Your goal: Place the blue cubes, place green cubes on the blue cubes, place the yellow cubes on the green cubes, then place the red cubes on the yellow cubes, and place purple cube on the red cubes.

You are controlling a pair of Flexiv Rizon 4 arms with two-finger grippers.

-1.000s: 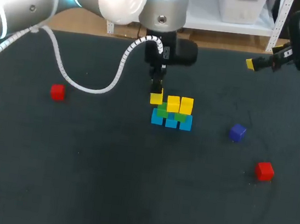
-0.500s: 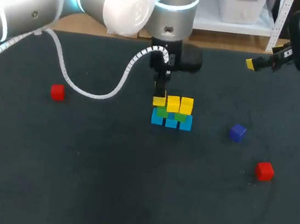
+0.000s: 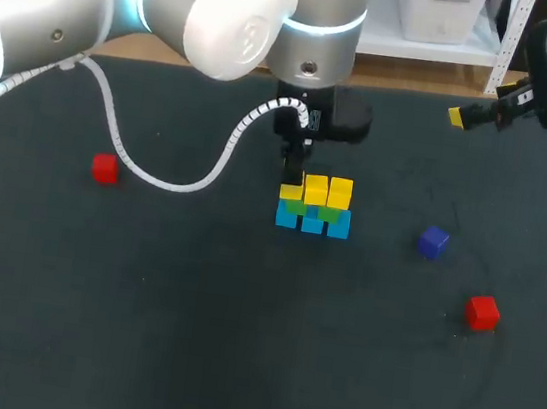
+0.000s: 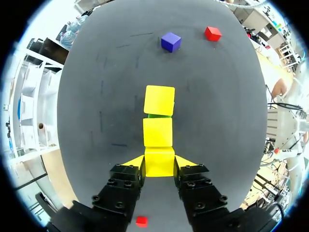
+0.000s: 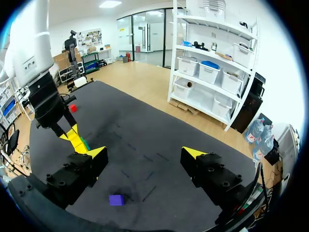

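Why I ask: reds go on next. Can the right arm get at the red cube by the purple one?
Probably yes: the right gripper is open and empty, the red cube lies alone on that arm's side, apart from the purple cube, and the left gripper is away at the stack.

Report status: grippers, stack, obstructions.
Left gripper, jaws shut on third yellow cube, at stack, yellow row. Right gripper, jaws open, empty, clear of stack. Two red cubes, purple cube untouched. Nothing blocking.
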